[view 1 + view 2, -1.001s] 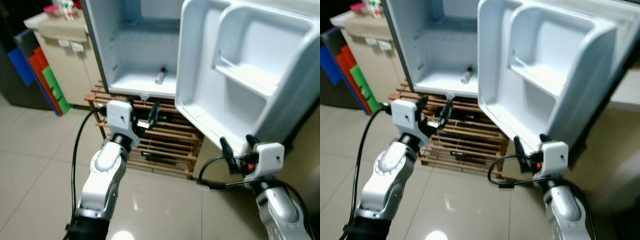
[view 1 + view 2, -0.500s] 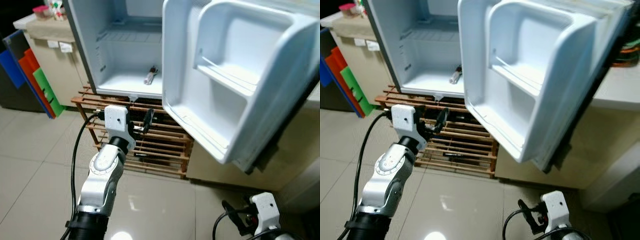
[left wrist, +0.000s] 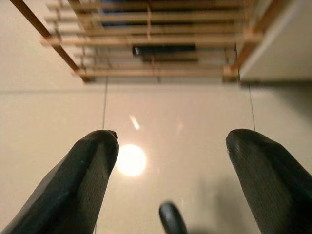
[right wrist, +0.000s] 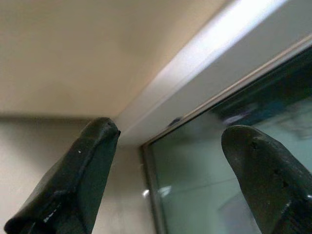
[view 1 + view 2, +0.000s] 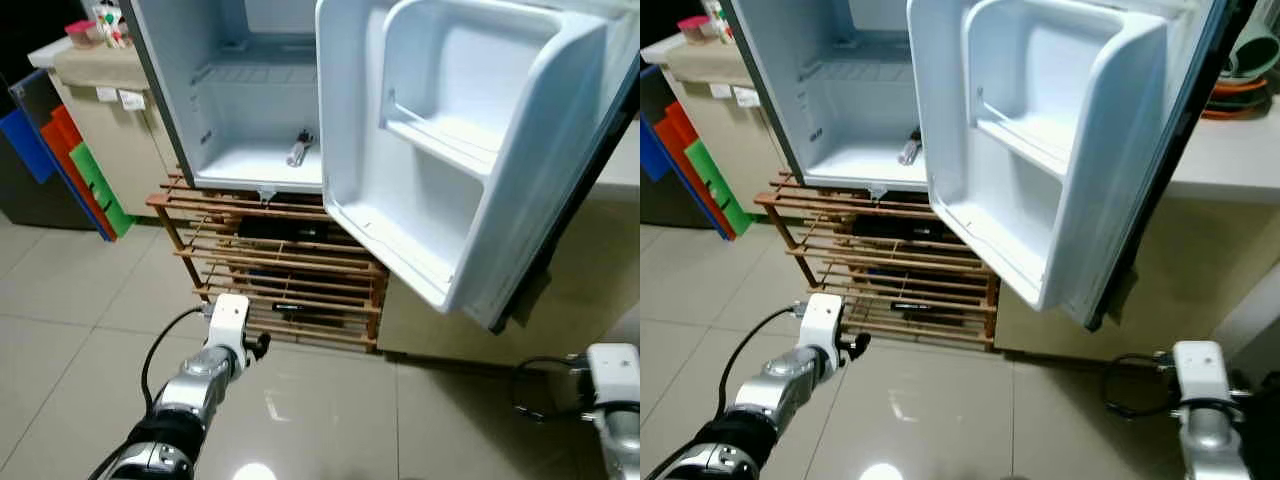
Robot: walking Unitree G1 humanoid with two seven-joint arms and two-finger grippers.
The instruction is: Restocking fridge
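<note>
The small fridge [image 5: 255, 110] stands open on a wooden slatted rack [image 5: 300, 275]. A small bottle [image 5: 297, 152] lies on its white floor. Its door [image 5: 440, 190] swings out to the right, and the door shelves hold nothing. My left gripper [image 3: 173, 141] hangs low in front of the rack, open over the tiled floor with nothing between its fingers [image 5: 257, 345]. My right arm's wrist block [image 5: 610, 368] sits low at the far right. In the right wrist view, the right gripper [image 4: 170, 131] is open and faces a beige wall and a glass pane.
A beige cabinet [image 5: 115, 110] stands left of the fridge, with blue, red and green panels [image 5: 75, 155] leaning beside it. A counter with stacked bowls [image 5: 1240, 70] is behind the door at right. Glossy floor tiles [image 5: 330, 410] spread out in front.
Both arms have dropped from fridge height: the left gripper from the rack's top to near the floor, the right arm down and to the far right. The camera also shifted.
</note>
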